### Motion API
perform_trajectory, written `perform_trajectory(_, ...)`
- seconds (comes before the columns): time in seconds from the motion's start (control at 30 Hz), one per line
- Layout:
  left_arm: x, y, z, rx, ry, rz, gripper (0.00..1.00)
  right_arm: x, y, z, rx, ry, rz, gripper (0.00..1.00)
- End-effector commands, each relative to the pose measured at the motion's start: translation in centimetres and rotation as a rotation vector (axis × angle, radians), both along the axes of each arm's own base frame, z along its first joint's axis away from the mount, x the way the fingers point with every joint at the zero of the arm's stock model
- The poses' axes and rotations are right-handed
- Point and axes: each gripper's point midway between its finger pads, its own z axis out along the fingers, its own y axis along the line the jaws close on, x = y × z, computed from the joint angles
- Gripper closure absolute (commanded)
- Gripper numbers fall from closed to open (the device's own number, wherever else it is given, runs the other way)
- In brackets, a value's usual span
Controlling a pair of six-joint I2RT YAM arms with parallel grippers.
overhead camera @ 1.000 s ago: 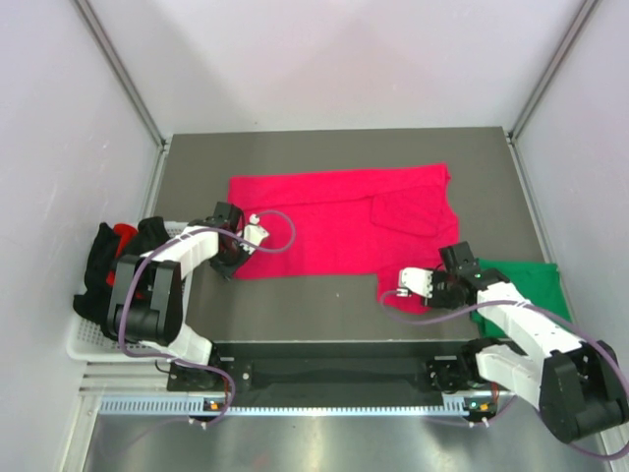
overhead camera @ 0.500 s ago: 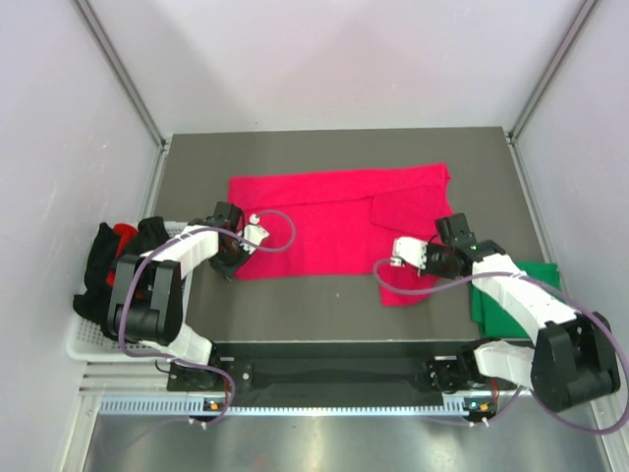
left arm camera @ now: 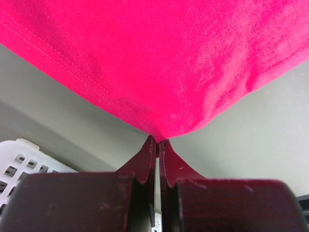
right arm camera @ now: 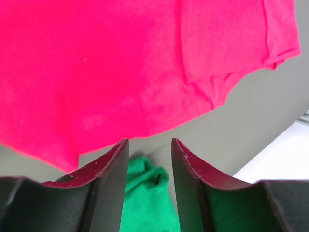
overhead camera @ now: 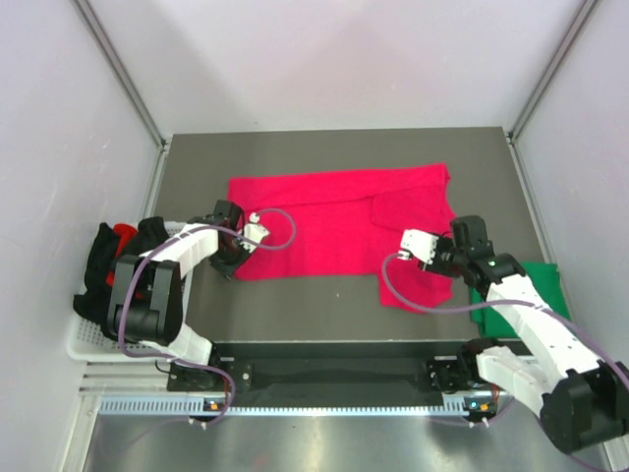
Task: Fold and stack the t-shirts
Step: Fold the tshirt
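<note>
The crimson-pink t-shirt [overhead camera: 334,216] lies spread flat on the dark table, with a folded-in sleeve at its right. My left gripper [overhead camera: 232,258] is shut on its near left corner; the left wrist view shows the jaws [left arm camera: 158,141] pinching the cloth's tip [left arm camera: 164,72]. My right gripper [overhead camera: 460,254] is open and empty above the shirt's near right part, holding nothing [right arm camera: 149,141]. The dark green t-shirt [overhead camera: 521,290] lies bunched at the table's right edge and shows between the open fingers [right arm camera: 145,198]. The pink shirt [right arm camera: 96,72] fills the upper left of that view.
A white basket [overhead camera: 84,339] stands off the table's left edge, holding black and red t-shirts [overhead camera: 113,258]. Pale walls enclose the table on three sides. The table's right edge and a white surface [right arm camera: 285,150] show beyond the green shirt.
My right gripper has lifted off the pink shirt's near right corner and moved toward the table's far side, leaving that flap lying flat. The left gripper has not moved.
</note>
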Motion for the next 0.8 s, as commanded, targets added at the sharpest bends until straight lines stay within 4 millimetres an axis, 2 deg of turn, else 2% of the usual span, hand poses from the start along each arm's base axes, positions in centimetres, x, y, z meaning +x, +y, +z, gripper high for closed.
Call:
perform_trajectory(0.0,0.2,-0.5,0.8,-0.024,0.003,0.01,1.0,-2.6,-1.1,-1.7,-0.055,0.09,0.021,0.6)
perform_trajectory(0.03,0.1,-0.4,0.8,-0.022,0.004,0.009,1.0,-3.2,-1.4,-2.1,-0.071,0.109,0.023,0.6)
perform_trajectory(0.07,0.1,-0.3,0.9,-0.02,-0.001,0.011,1.0,-4.8,-1.9,-3.2,-0.1,0.17,0.049,0.59)
perform_trajectory(0.1,0.0,-0.3,0.9,-0.013,-0.002,0.008,1.0,-5.6,-1.9,-3.2,-0.098,0.182,0.064,0.59)
perform_trajectory(0.23,-0.1,-0.2,0.7,-0.009,-0.001,0.006,1.0,-8.8,-0.8,-4.7,-0.054,0.337,0.151,0.55)
perform_trajectory(0.3,-0.1,-0.2,0.5,-0.01,0.005,0.012,1.0,-9.3,-0.6,-5.4,-0.051,0.407,0.157,0.55)
perform_trajectory(0.53,0.0,-0.3,0.3,-0.016,0.008,0.017,1.0,-7.8,0.8,-5.1,0.011,0.396,0.152,0.53)
perform_trajectory(0.77,0.2,-0.5,0.1,-0.021,0.012,0.019,1.0,-8.7,1.3,-5.4,0.024,0.447,0.19,0.55)
